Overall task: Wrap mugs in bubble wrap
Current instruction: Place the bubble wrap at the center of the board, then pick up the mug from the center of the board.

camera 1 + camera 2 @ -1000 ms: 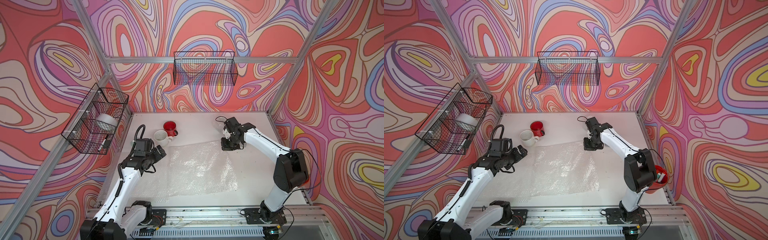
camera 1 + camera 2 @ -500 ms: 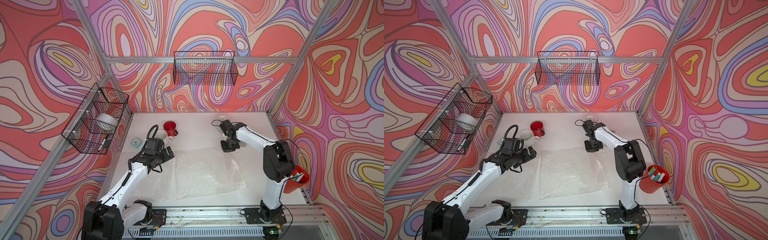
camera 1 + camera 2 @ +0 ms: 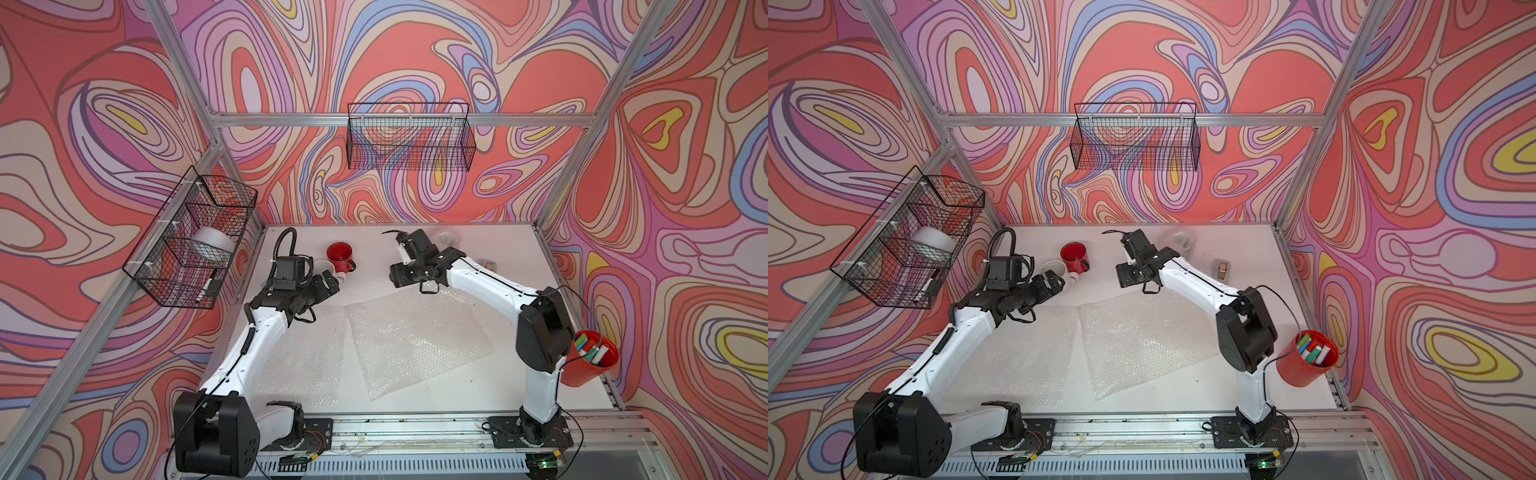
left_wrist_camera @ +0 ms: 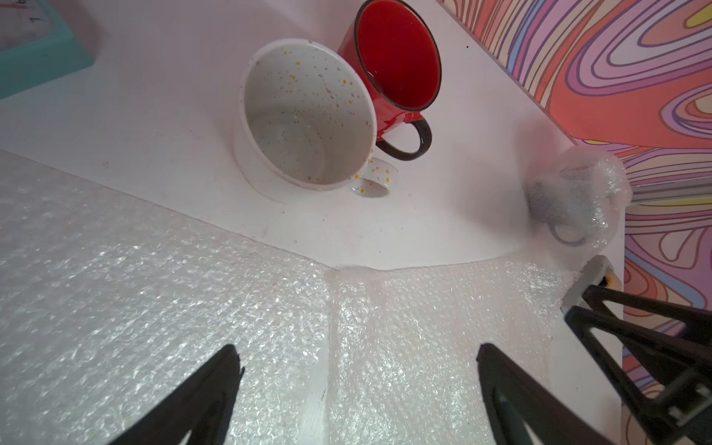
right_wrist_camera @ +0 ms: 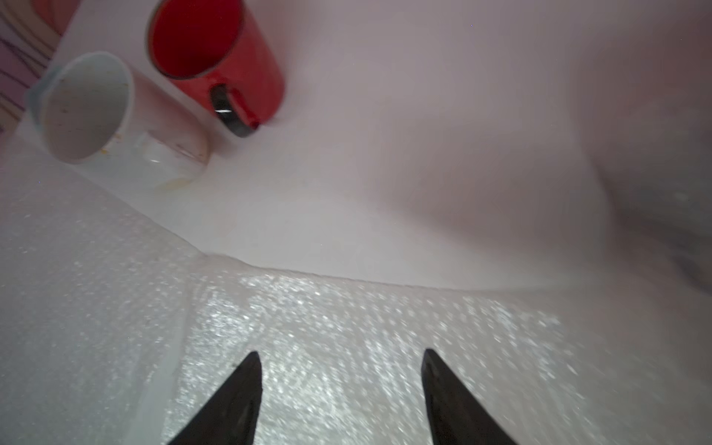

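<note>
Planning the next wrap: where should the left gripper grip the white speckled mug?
The white speckled mug stands upright, red mug crowding its far side: probably pinch the rim wall nearest the bubble wrap from above, one jaw inside.

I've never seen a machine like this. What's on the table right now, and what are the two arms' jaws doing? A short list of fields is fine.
red mug: upright, unwrapped, back left of the table
white mug: speckled, unwrapped, beside the red mug
third mug: bundled in bubble wrap, by the back wall
left sheet: bubble wrap, lying flat
right sheet: bubble wrap, flat, beside the left sheet
left jaws: open, empty
right jaws: open, empty
tape dispenser: back right
</note>
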### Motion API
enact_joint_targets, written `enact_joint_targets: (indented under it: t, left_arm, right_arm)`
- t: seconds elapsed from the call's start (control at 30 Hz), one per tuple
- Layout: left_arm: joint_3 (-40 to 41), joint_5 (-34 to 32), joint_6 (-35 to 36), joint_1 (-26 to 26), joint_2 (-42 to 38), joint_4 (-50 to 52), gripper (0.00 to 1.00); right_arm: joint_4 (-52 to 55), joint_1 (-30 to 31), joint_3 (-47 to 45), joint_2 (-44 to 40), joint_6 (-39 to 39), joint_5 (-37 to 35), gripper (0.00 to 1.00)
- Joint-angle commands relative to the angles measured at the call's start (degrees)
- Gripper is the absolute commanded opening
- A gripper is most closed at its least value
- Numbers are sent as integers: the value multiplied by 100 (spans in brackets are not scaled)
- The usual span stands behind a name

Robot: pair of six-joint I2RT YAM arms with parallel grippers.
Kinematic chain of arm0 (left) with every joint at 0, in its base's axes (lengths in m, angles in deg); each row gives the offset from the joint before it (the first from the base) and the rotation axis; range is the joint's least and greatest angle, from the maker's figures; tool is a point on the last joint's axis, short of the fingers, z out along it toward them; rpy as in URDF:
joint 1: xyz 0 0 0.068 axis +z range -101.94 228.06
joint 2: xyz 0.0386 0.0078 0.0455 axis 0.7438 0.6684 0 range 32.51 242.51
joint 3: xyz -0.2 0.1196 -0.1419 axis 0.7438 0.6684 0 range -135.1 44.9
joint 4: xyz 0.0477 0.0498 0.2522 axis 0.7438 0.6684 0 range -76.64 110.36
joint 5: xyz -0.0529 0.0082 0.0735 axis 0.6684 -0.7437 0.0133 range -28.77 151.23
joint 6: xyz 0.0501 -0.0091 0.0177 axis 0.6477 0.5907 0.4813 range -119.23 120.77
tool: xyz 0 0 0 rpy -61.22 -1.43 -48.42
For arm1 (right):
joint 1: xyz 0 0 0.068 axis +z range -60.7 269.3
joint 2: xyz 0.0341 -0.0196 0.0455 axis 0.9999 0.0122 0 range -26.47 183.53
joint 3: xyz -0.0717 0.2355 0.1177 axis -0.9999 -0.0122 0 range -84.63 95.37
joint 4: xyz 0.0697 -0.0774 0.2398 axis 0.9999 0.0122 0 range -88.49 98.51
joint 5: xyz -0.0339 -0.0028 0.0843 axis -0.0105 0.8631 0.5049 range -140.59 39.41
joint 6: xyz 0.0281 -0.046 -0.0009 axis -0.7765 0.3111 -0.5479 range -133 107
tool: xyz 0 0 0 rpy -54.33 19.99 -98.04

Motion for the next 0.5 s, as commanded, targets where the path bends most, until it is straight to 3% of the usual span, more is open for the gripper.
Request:
enact_joint_targets:
  t: [0.0,0.2,0.47]
  left_arm:
    - [-277,263,256,21,119,-190,98]
    - [78,466,178,-164,-84,-345,92]
    - [1065,81,-207,-359,-1024,-396,86]
  right_arm:
    - [-343,-86,489,589,-32,310,67]
    - [-732,-77,1177,1327,228,1218,61]
    - [-834,-21,2243,2245,509,1247,62]
